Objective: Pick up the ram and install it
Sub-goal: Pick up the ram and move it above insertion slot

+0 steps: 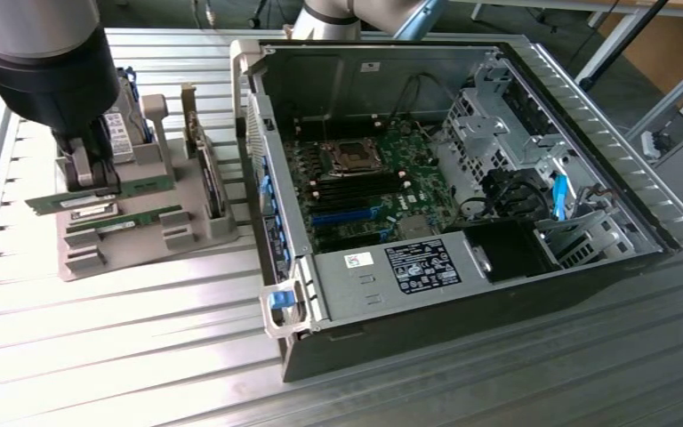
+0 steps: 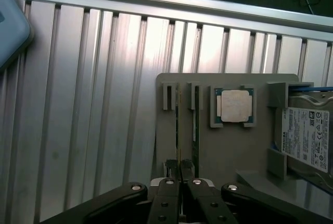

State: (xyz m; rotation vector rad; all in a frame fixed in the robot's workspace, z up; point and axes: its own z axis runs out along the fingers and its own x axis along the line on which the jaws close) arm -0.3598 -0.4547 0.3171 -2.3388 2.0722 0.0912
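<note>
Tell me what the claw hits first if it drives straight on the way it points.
Probably the grey holder: the claw is closed on the ram above its slot, so pushing on presses into that. Depth is unclear.

Glare across ribbed table (image 1: 140,356), case interior (image 1: 354,84) dim — shadowed

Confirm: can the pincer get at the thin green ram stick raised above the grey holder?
Probably yes. The pincer sits right on the thin green ram stick, jaws looking closed on its upper edge above the grey holder. Nothing lies between them; the second green stick stands apart beside it.
</note>
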